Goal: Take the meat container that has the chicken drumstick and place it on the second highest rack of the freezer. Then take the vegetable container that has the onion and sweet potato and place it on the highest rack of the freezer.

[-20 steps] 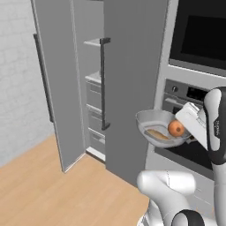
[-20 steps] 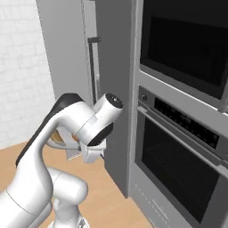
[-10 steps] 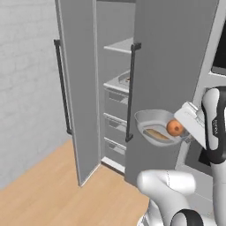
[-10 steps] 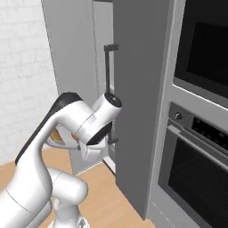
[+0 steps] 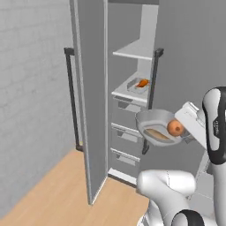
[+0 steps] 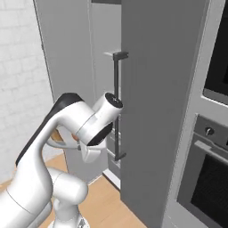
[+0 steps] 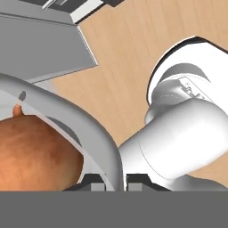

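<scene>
Your gripper (image 7: 116,179) is shut tight on the bowl's (image 5: 155,128) rim, with the onion (image 5: 175,127) inside. The freezer (image 5: 132,88) stands open at 11 o'clock. Keep the bowl flat and lift it to the top rack (image 5: 134,50).

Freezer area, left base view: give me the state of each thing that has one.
Freezer door: swung open.
Meat container: resting on a freezer rack.
Vegetable container: off the racks, held up with onion inside.
Tool: shut on vegetable container rim.
</scene>
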Robot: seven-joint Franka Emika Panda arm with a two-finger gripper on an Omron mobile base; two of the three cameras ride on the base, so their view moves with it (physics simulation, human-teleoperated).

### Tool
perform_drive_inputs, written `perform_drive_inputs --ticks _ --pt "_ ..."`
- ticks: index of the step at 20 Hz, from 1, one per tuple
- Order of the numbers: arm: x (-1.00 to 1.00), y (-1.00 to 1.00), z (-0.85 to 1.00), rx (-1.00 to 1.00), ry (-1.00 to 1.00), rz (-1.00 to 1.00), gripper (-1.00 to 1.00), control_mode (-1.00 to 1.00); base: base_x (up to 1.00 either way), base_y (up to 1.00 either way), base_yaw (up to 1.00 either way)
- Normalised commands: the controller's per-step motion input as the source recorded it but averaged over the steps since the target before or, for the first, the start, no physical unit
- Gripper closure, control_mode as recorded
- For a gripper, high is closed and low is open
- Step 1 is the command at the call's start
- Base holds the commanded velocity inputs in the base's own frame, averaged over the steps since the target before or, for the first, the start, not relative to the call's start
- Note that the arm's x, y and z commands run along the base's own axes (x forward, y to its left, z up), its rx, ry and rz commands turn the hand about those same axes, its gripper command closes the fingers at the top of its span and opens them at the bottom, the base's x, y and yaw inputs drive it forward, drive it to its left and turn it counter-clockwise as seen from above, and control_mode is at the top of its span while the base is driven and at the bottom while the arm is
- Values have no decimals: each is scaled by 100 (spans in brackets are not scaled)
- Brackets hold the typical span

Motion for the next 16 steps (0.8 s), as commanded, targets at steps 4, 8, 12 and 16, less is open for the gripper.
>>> perform_drive_inputs --ticks 4,8,12,16 --pt "0 0 0 0 0 0 100 100 49 47 -27" --pt "0 0 0 0 0 0 100 100 52 49 -33" --pt "0 0 0 0 0 0 100 100 47 46 -35" --pt "0 0 0 0 0 0 100 100 46 0 -27"
